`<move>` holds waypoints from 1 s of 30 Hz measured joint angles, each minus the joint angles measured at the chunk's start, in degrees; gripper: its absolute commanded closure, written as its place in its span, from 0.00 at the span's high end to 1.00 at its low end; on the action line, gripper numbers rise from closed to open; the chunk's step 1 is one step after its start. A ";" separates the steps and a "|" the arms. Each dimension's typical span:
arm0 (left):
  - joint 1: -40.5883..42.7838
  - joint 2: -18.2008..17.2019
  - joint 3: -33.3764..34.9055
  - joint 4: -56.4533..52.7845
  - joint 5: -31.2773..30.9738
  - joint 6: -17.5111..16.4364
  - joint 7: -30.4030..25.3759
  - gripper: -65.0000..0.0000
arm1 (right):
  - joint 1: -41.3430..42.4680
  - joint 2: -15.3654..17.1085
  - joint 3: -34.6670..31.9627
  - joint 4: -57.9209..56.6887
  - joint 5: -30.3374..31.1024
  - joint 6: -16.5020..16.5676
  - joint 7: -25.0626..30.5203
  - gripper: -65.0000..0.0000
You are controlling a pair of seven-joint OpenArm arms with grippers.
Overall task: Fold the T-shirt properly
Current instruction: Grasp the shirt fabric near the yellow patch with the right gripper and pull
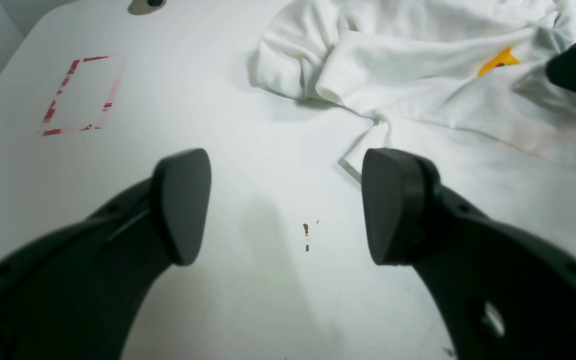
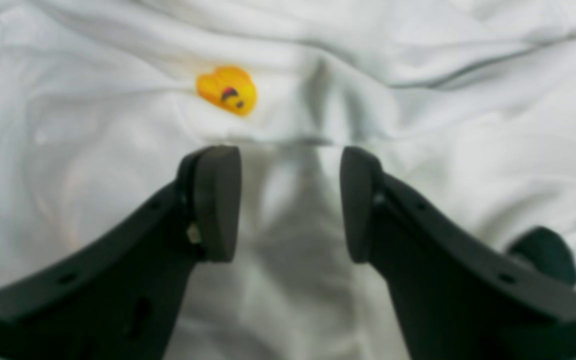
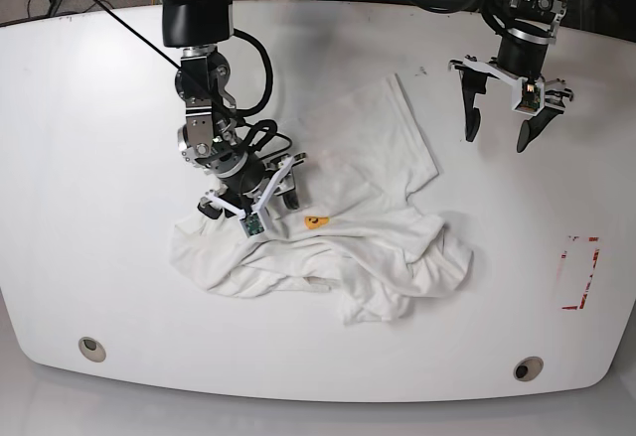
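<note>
Left wrist view:
Left gripper [image 1: 286, 206]: jaws spread wide, nothing between them, hanging over bare table [image 1: 178, 100].
T-shirt [image 1: 418, 70]: crumpled, at upper right; its near edge lies just ahead of the right-hand finger [image 1: 393, 205].
Print [image 1: 498, 61]: small yellow-orange patch showing on the cloth.
Red tape outline [image 1: 80, 95]: a broken rectangle on the table, upper left, well apart from the shirt.
Round hole fitting [image 1: 146, 5]: at the top edge.

Right wrist view:
Right gripper [image 2: 290, 204]: jaws partly apart, low over the T-shirt [image 2: 468, 150]; a raised fold of cloth runs between the pads, but the picture is blurred and I cannot tell whether they pinch it.
Print [image 2: 227, 90]: just ahead of the left-hand pad [image 2: 215, 202].

Base view:
T-shirt [image 3: 378, 208]: bunched in the middle of the white table [image 3: 99, 108], one part spread flat toward the back.
Right gripper [image 3: 260, 198]: down at the shirt's left side, beside the print [image 3: 315, 222].
Left gripper [image 3: 497, 130]: raised, jaws apart, right of the shirt, clear of it.
Red tape outline [image 3: 581, 272]: near the right edge.
</note>
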 measured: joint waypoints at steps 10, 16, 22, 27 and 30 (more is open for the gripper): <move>-1.07 0.00 0.00 -0.26 0.00 0.00 0.04 0.68 | -0.17 2.82 0.00 0.33 -0.39 -0.46 -0.07 0.40; -1.90 -0.07 0.07 -0.26 -0.02 0.02 -0.04 0.68 | -0.26 2.54 -0.46 0.00 -0.28 -0.42 -0.02 0.43; -0.68 -0.13 0.22 -0.24 0.02 0.02 -0.31 0.68 | 2.21 1.53 -0.31 -6.05 -0.31 -0.50 1.84 0.45; -0.87 -0.15 0.20 -0.24 0.00 0.02 -0.35 0.68 | 3.15 0.66 -0.44 -8.63 -0.15 -0.72 4.26 0.45; -1.03 -0.15 0.00 -0.20 -0.04 0.26 -0.83 0.68 | 3.54 0.22 -0.42 -9.97 0.04 -0.81 5.68 0.46</move>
